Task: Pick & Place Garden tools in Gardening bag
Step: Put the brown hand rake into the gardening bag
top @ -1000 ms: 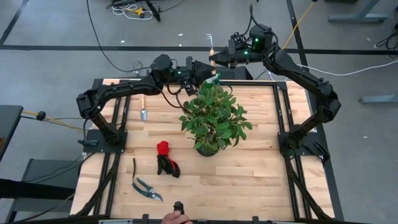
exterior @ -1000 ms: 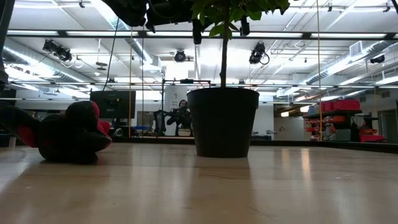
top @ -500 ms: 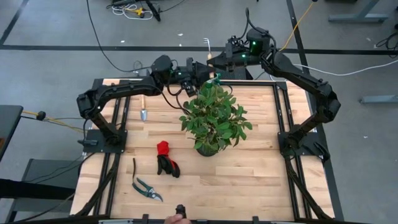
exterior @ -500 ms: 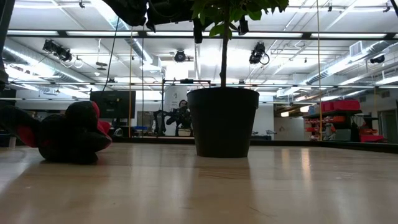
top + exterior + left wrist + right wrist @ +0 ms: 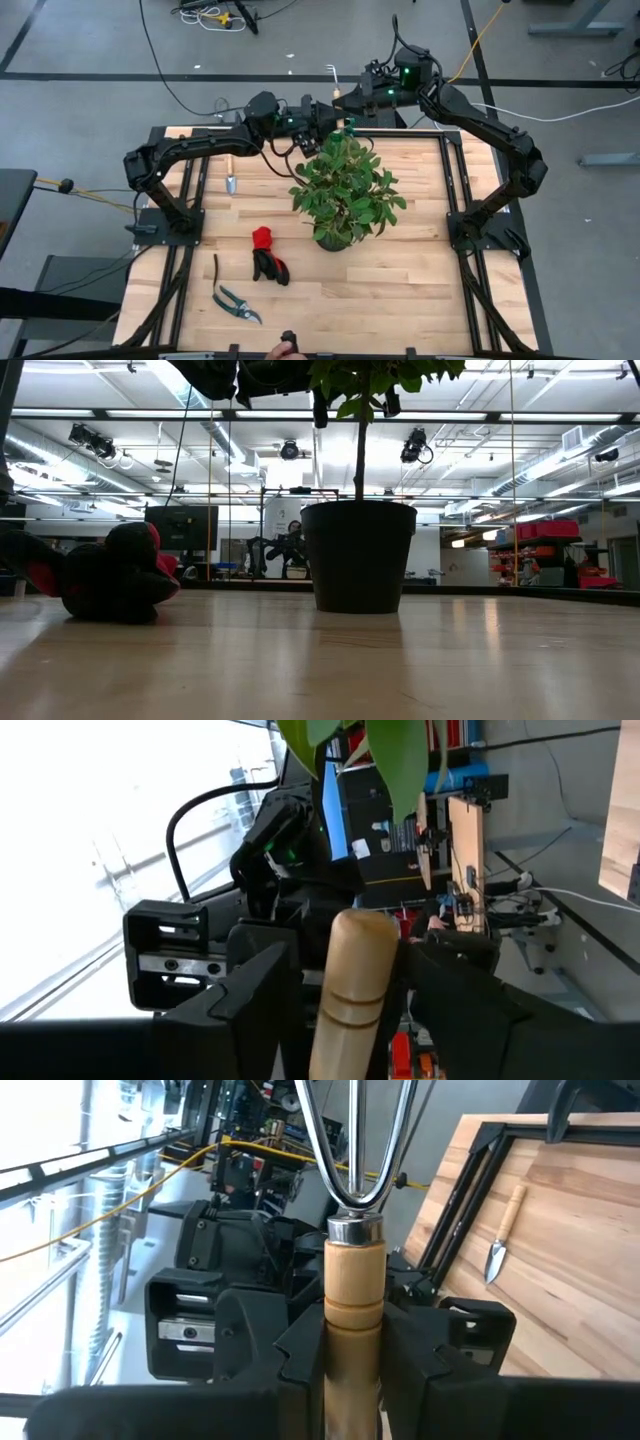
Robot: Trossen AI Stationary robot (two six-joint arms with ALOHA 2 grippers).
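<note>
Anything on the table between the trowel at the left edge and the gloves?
No. In the high view the wood between the trowel and the red-and-black gloves is bare; the pruning shears lie nearer the front, past the gloves.

high: overhead, whole table [image 5: 400, 290] | low: tabletop level | wrists: close

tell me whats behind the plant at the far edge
Both grippers meet there: the right gripper grips a wooden-handled hand rake, the left gripper at its handle end. The plant covers anything beneath them; no bag shows.
</note>
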